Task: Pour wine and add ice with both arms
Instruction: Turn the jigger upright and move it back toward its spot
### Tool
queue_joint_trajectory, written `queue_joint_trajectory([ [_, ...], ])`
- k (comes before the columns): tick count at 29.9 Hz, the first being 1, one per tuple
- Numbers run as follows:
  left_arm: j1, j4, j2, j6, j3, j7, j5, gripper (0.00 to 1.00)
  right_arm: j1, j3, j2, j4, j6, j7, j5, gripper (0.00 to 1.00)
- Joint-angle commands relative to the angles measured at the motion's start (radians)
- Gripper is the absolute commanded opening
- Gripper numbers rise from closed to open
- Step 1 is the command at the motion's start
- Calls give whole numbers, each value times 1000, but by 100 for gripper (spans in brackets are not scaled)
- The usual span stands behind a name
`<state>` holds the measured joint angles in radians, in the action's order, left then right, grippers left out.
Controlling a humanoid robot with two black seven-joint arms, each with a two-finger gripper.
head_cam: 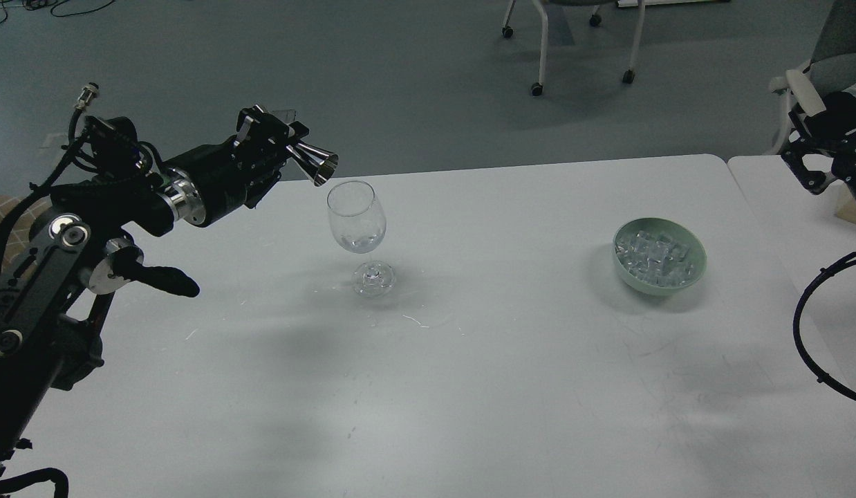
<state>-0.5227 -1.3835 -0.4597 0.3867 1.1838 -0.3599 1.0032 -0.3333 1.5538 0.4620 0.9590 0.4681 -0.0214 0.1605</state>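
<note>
Near the bench's far left edge: my left end effector [279, 149] is clamped on the jigger [316, 164], tipped sideways, mouth just above the rim of the stemmed glass [357, 220]. No stream of wine visible; a little liquid seems to sit in the bowl of the glass. Risk: the mouth sits left of centre, so a pour could run down outside, or the jigger could knock the rim and topple it. Ice [657, 257] heaped in the green bowl [698, 271], towards the right edge. My right end effector [812, 176] (dark, partly cut off): open and empty.
</note>
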Motion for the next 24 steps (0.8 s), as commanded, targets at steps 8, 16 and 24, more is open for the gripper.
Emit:
queue_joint_trajectory([
  [8,16,0,15,-2,28,-1,-53,0,0,0,4,1,0,0,1,100],
  [16,107,-35,13,-32,118,-14,-353,0,13,12,9,4,0,0,1,100],
  [24,240,-34,16,-45,232,-8,-658,0,17,11,9,7,0,-2,1,100],
])
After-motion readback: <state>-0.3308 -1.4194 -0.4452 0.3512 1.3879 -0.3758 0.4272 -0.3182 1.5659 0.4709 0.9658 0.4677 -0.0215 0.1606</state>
